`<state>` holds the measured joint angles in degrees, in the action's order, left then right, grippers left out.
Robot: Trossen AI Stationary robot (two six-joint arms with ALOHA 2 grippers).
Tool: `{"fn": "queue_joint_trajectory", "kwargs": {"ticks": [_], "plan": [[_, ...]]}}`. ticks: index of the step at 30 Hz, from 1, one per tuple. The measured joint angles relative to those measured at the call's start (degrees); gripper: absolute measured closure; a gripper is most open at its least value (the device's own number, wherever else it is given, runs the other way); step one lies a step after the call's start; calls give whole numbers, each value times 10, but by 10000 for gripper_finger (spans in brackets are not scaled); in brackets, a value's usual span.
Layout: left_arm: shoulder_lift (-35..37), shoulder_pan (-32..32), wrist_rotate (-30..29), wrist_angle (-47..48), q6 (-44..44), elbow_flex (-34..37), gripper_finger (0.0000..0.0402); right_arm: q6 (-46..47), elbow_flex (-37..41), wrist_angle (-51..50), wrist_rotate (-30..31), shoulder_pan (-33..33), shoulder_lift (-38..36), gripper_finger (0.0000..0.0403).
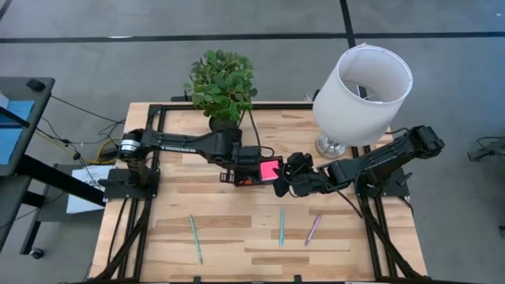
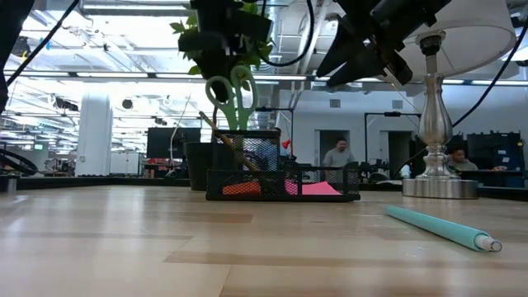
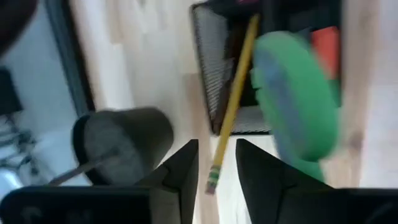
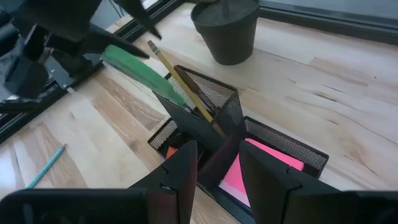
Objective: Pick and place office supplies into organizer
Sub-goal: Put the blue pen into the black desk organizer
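The black mesh organizer (image 2: pixel 280 186) stands mid-table, with a pink sticky-note pad (image 1: pixel 270 169) in its tray. Green-handled scissors (image 2: pixel 233 91) and a yellow pencil (image 4: pixel 183 84) stand in its tall cup, leaning on the rim. My left gripper (image 3: pixel 217 168) hangs open just above the cup, pointing steeply down. Its fingers stand on either side of the pencil's eraser end (image 3: pixel 212 179) with a gap showing on both sides. My right gripper (image 4: pixel 217 168) hovers open over the organizer's right side (image 1: pixel 286 180), with nothing between its fingers.
A potted plant (image 1: pixel 222 83) stands just behind the organizer, and a white-shaded lamp (image 1: pixel 363 83) at the far right. Two teal pens (image 1: pixel 195 238) (image 1: pixel 282 226) and a pink one (image 1: pixel 313 229) lie on the wood near the front edge. People sit in the room beyond.
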<state>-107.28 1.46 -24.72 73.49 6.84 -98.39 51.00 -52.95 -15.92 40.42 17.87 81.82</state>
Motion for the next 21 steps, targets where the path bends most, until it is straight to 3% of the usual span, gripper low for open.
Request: {"fn": "queue_joint_trajectory", "kwargs": {"ticks": [5,10,15,21], "plan": [[-2,9,-27,38,-42,-21,285,0,0,6,0,0,0,290],[5,37,-24,116,-108,-104,284,0,0,15,0,0,0,290],[25,95,-37,163,-186,-198,284,0,0,15,0,0,0,290],[48,205,-72,167,-355,-222,284,0,0,17,0,0,0,290]]}}
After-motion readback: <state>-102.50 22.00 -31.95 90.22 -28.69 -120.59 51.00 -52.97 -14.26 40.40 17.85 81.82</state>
